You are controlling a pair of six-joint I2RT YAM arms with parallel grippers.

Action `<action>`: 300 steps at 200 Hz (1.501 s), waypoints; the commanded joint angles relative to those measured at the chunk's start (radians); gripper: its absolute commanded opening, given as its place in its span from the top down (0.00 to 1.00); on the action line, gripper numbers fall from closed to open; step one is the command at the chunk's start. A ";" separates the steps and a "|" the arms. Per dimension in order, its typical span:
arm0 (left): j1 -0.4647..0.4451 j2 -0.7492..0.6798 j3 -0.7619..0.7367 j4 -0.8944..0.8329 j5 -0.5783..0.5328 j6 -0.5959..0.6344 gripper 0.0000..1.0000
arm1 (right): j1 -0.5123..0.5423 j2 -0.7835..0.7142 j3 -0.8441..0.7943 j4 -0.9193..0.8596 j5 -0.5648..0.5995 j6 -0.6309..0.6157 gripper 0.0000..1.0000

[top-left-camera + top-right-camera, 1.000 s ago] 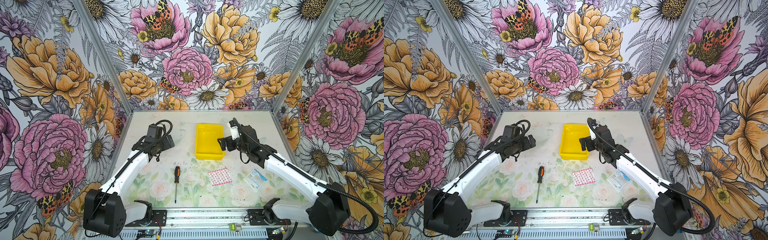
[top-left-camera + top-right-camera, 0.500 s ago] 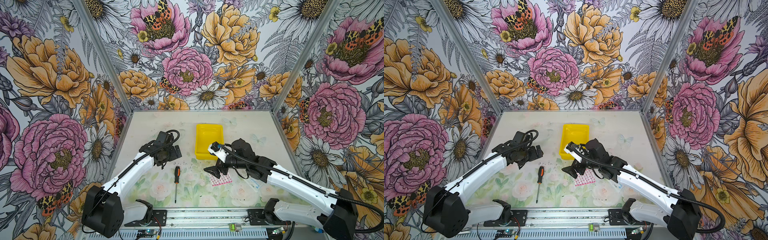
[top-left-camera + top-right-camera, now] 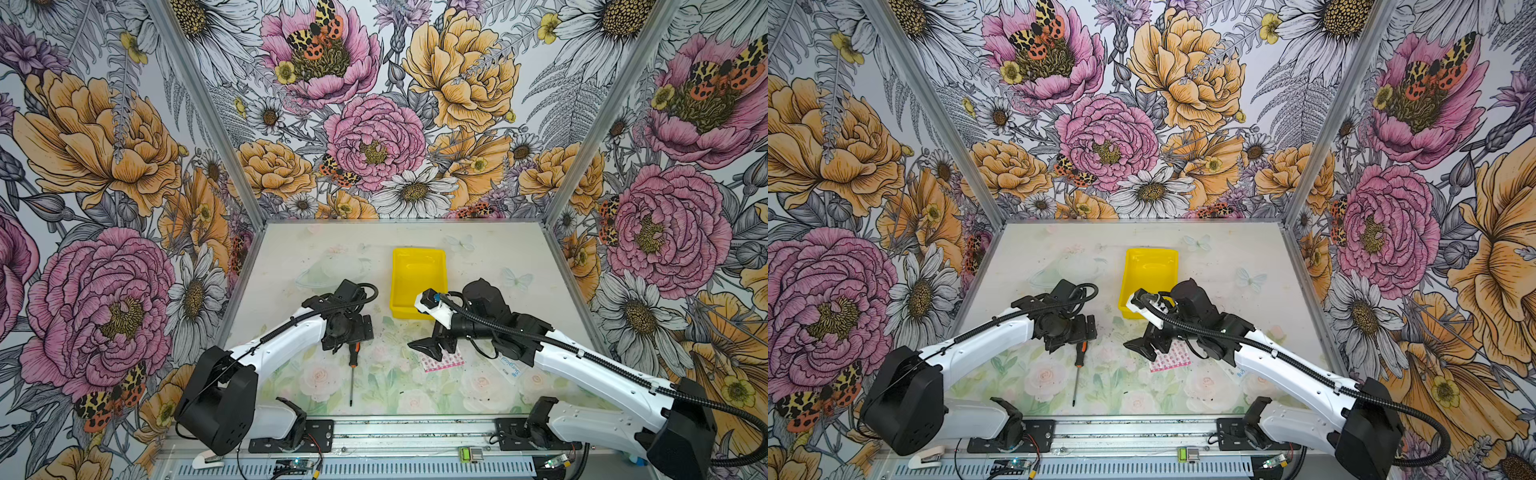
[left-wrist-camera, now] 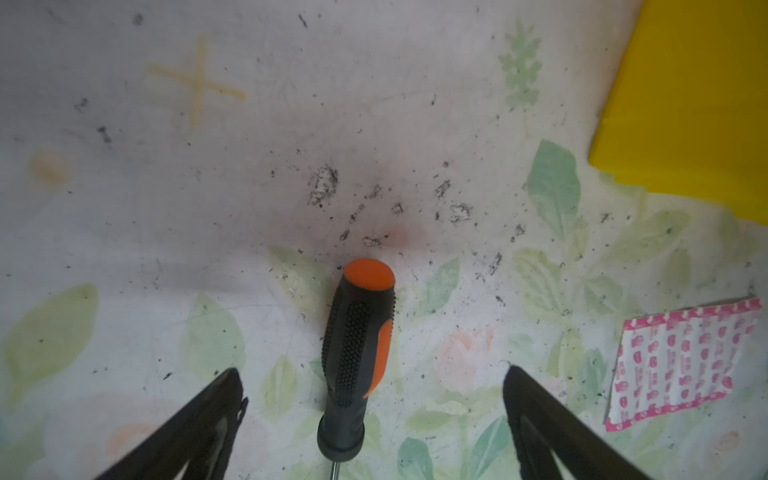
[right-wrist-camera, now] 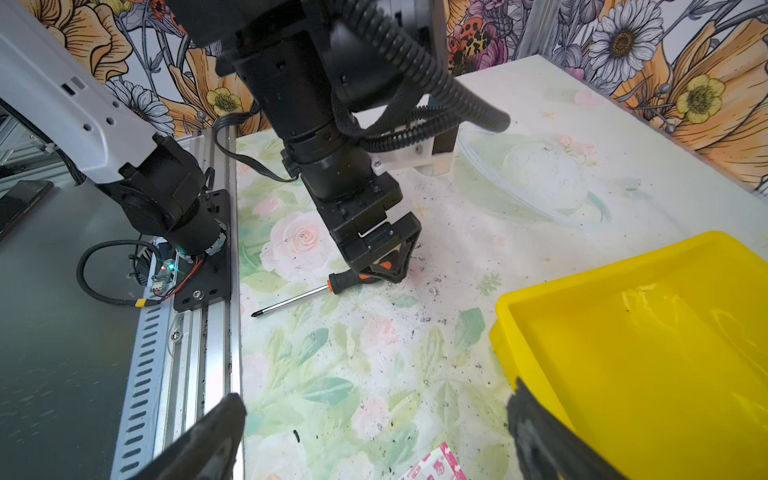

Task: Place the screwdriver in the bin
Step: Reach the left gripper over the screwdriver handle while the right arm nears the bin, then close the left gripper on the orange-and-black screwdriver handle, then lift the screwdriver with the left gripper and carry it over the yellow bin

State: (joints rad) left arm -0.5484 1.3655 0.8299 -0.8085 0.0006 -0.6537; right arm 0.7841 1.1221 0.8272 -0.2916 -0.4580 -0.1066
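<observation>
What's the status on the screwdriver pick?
Left hand open, straddling the screwdriver handle, not yet closed. Right hand open, empty; bin empty too. Right arm overhangs bin's near edge.

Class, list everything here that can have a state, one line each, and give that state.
screwdriver: flat on the table, not gripped.
bin: upright, empty.
left gripper: open, astride the screwdriver's handle.
right gripper: open, holding nothing.
plasters: flat on the table.
</observation>
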 commanded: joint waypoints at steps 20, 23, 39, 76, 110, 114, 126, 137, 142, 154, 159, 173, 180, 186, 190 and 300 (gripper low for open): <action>-0.063 0.074 0.006 0.002 -0.082 -0.020 0.13 | 0.002 0.018 -0.001 0.011 0.022 -0.010 0.00; -0.067 0.078 0.007 0.002 -0.090 -0.022 0.14 | 0.002 0.018 0.000 0.010 0.024 -0.010 0.00; -0.071 0.097 0.005 0.002 -0.112 -0.031 0.17 | 0.002 0.016 0.000 0.010 0.025 -0.007 0.00; -0.081 0.127 0.009 0.011 -0.143 -0.046 0.27 | 0.002 -0.002 -0.018 0.011 0.018 0.002 0.01; -0.088 0.149 0.014 0.014 -0.149 -0.047 0.32 | 0.002 -0.025 -0.032 0.011 0.031 0.008 0.00; -0.089 0.149 0.014 0.014 -0.152 -0.047 0.33 | 0.002 -0.028 -0.033 0.011 0.033 0.008 0.01; -0.090 0.152 0.013 0.014 -0.160 -0.048 0.37 | 0.002 -0.033 -0.034 0.011 0.034 0.008 0.01; -0.090 0.154 0.010 0.018 -0.163 -0.051 0.40 | 0.002 -0.036 -0.034 0.010 0.035 0.008 0.01; -0.092 0.157 0.008 0.019 -0.163 -0.051 0.42 | 0.002 -0.036 -0.036 0.010 0.034 0.008 0.01; -0.093 0.162 0.008 0.023 -0.162 -0.055 0.44 | 0.003 -0.037 -0.037 0.010 0.036 0.008 0.00; -0.095 0.164 0.008 0.023 -0.163 -0.056 0.46 | 0.001 -0.040 -0.037 0.011 0.040 0.012 0.01; -0.102 0.167 0.008 0.023 -0.166 -0.063 0.49 | 0.002 -0.044 -0.040 0.010 0.045 0.013 0.00; -0.106 0.168 0.008 0.023 -0.169 -0.065 0.50 | 0.002 -0.047 -0.042 0.010 0.049 0.012 0.00; -0.109 0.168 0.007 0.023 -0.170 -0.068 0.52 | 0.002 -0.049 -0.043 0.010 0.054 0.012 0.00; -0.110 0.168 0.008 0.023 -0.170 -0.071 0.53 | 0.003 -0.051 -0.043 0.009 0.056 0.012 0.01; -0.126 0.149 -0.014 0.028 -0.184 -0.086 0.70 | 0.002 -0.090 -0.050 0.010 0.090 0.030 0.01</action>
State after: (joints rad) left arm -0.6617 1.5295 0.8299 -0.8043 -0.1558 -0.7189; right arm 0.7845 1.0580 0.7879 -0.2962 -0.3885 -0.0933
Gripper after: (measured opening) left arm 0.336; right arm 0.995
